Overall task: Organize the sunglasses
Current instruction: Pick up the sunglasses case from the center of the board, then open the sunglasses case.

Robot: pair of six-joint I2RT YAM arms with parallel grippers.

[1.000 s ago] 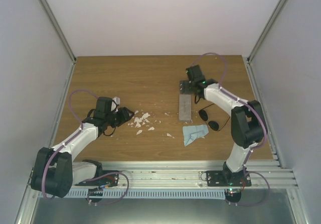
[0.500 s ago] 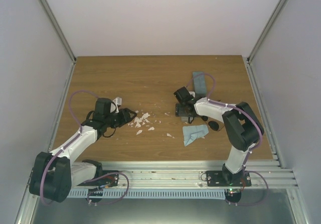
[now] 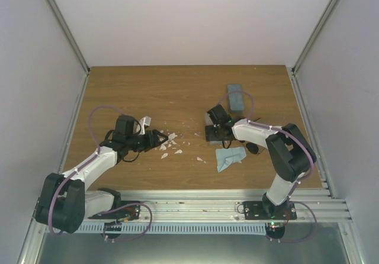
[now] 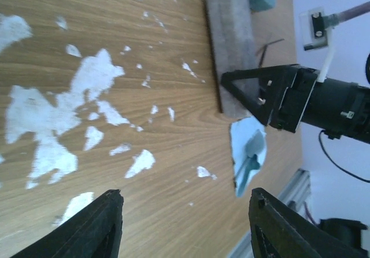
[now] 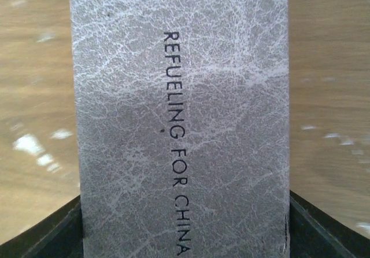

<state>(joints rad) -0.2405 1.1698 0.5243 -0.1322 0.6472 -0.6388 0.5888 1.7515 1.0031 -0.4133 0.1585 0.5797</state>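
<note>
Sunglasses [image 3: 253, 148] — one pair visible, two cases [image 3: 235, 98]; left fingers [image 4: 87, 229] apart, right fingers [image 5: 52, 238] straddle the grey case [image 5: 115, 125] — grip unclear.

Even, diffuse overhead light; shadows faint and short. Overhead view soft, low in detail. Left wrist view mildly blurred. Case [image 5: 179, 96] lettering sharp; table [image 5: 34, 67] beyond defocused.

A brown wooden desk [image 3: 177, 92] with visible grain stands inside a small booth. A plain pale back wall [image 3: 189, 21] closes its far edge, and a left wall [image 3: 29, 110] and a right wall [image 3: 352, 110] close its sides. Thin metal posts [image 3: 63, 24] rise at the two far corners. A silver rail [image 3: 201, 208] runs along the near edge, and beyond it lies a grey metal sheet [image 3: 189, 246]. Small white flecks [image 3: 169, 138] mark the wood. The light is soft and even.
</note>
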